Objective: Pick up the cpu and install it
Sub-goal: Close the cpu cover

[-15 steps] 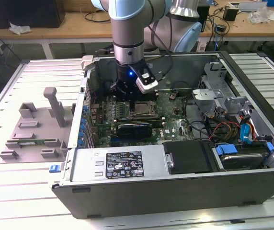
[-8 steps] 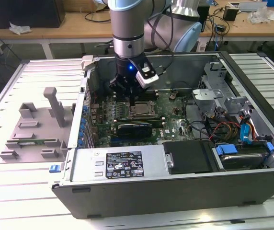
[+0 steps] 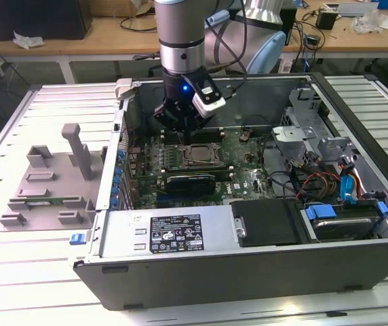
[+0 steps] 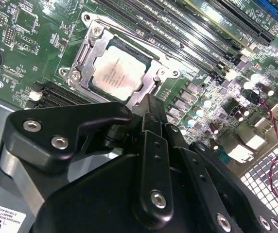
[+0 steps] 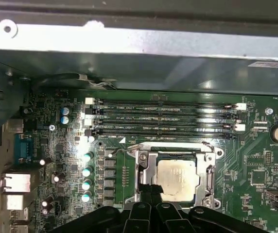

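The cpu (image 3: 199,155) lies flat in its metal socket frame (image 5: 144,170) on the green motherboard inside the open computer case. Its dull silvery top shows in both wrist views (image 4: 117,73) (image 5: 177,178). My gripper (image 3: 180,128) hangs inside the case just above the board, beside the socket on the side of the memory slots. In both wrist views its black fingers (image 4: 148,109) (image 5: 151,193) are drawn together, their tips at the edge of the socket frame. Nothing is held between them.
Several long memory slots (image 5: 163,116) run beside the socket. A black expansion card (image 3: 190,182) stands by the socket. The case walls (image 3: 112,156), power supply (image 3: 173,234) and cabled drive cage (image 3: 330,183) hem the board in. A grey fixture tray (image 3: 51,180) lies at the exterior view's left.
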Tool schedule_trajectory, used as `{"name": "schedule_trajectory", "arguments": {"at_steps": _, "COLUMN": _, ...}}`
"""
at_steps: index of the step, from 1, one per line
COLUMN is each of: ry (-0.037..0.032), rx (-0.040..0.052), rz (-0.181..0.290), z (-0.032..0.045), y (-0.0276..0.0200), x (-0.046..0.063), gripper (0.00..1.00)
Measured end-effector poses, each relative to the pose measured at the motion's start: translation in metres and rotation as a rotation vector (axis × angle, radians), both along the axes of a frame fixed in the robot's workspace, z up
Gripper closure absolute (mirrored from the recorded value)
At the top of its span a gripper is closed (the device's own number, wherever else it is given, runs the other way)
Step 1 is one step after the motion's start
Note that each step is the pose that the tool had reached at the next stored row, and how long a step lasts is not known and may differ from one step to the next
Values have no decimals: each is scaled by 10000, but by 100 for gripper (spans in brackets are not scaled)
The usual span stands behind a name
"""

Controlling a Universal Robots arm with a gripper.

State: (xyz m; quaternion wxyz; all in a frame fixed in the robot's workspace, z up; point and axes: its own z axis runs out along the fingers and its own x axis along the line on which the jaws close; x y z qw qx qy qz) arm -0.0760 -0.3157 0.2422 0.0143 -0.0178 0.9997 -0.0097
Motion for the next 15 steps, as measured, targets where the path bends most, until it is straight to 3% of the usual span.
{"name": "schedule_trajectory", "arguments": {"at_steps": 5, "ry": 0, "rx": 0, "rz": 1, "z": 0, "y": 0, "x": 121, "gripper": 89}}
{"name": "schedule_trajectory", "arguments": {"at_steps": 9, "ry": 0, "rx": 0, "rz": 1, "z": 0, "y": 0, "x": 343, "gripper": 89}}
{"name": "schedule_trajectory", "arguments": {"at_steps": 15, "ry": 0, "rx": 0, "rz": 0, "z": -2, "y": -49, "x": 358, "gripper": 89}}
